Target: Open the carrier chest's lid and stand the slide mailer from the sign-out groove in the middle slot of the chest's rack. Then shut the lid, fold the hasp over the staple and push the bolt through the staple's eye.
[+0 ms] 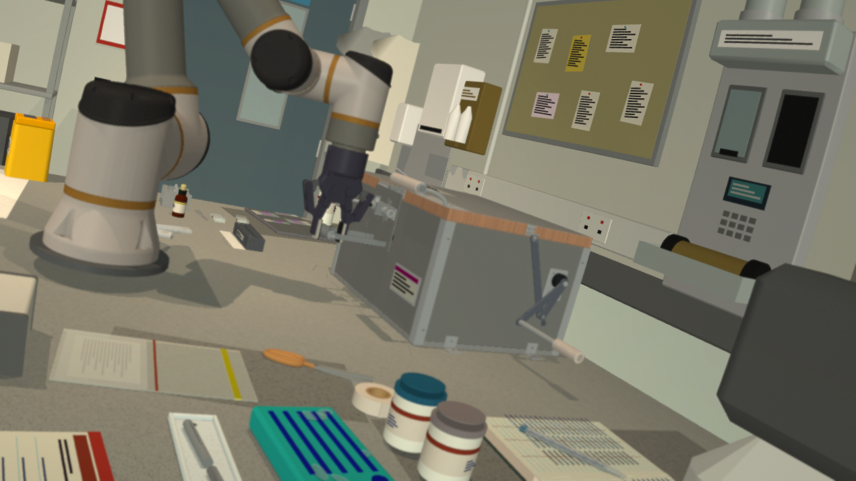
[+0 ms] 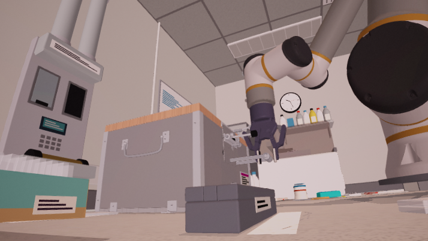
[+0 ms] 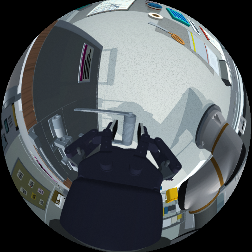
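In the middle of the bench stands the grey carrier chest point(image 1: 467, 269) with its wood-edged lid point(image 1: 479, 218) down. On its front face, toward the arm, sit the staple and hasp hardware point(image 3: 60, 138) and a long grey bolt point(image 1: 359, 239) with a knurled knob point(image 3: 128, 130). My gripper point(image 3: 127, 131) hangs at that face with its fingers open on either side of the knob and holds nothing. The slide mailer and the rack are hidden from me.
Behind the chest a wall carries a pin board point(image 1: 598, 78) and an instrument cabinet point(image 1: 772, 143). A small grey case point(image 2: 229, 206) sits on the bench before the chest. Jars point(image 1: 413, 413), a teal tray point(image 1: 311, 443), tape and papers crowd the near edge.
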Controlling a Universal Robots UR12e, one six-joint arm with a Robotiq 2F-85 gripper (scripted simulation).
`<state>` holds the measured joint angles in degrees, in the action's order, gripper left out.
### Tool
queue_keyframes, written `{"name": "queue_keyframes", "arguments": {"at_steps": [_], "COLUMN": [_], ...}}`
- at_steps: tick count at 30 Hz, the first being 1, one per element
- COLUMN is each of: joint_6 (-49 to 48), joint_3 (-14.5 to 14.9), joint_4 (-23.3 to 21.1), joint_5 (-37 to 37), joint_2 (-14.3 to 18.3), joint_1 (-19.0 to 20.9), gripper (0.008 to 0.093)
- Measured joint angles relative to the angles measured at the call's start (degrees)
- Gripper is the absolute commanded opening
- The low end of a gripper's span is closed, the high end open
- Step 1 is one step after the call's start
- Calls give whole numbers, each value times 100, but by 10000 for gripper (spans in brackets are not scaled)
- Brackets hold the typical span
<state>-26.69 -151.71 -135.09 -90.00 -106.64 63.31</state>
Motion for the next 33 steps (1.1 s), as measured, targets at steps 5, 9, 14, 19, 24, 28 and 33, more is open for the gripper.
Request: {"name": "queue_keyframes", "arguments": {"at_steps": [5, 9, 14, 19, 24, 28, 33], "joint_6": [0, 0, 0, 0, 0, 0, 0], "joint_3": [0, 29, 139, 202, 215, 402, 864], "joint_4": [1, 109, 422, 583, 654, 1134, 2036], "joint_5": [0, 0, 0, 0, 0, 0, 0], "joint_2": [-1, -70, -283, -391, -426, -705, -1178], "joint_1": [0, 0, 0, 1, -1, -1, 1], "gripper": [480, 480, 480, 480, 480, 480, 480]}}
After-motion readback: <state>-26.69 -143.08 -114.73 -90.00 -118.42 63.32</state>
